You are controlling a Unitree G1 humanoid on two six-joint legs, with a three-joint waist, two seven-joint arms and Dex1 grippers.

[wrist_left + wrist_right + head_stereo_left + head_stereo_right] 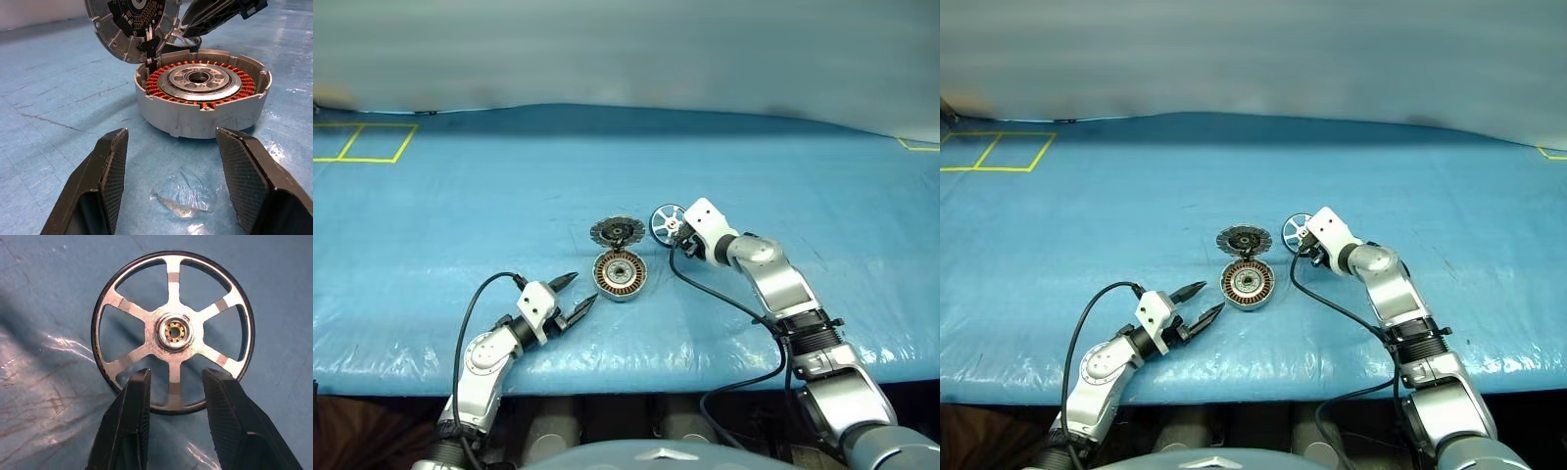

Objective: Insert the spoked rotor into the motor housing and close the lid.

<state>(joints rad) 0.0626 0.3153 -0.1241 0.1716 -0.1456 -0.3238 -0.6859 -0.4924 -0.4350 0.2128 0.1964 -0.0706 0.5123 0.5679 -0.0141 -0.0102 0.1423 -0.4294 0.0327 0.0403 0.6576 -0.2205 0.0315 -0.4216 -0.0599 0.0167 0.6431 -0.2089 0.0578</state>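
Spoked rotor [172, 333] sits between right gripper [176, 406] fingertips (parted).

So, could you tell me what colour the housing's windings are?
Copper-orange windings, clearest in the left wrist view.

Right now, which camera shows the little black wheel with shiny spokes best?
The right wrist view: the small black-rimmed rotor with silvery spokes faces the camera, big and whole. Both eye views show it tiny beside the right end effector.

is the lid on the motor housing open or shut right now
Open. The lid is swung up and back from the motor housing, so the copper windings and pale centre lie bare.
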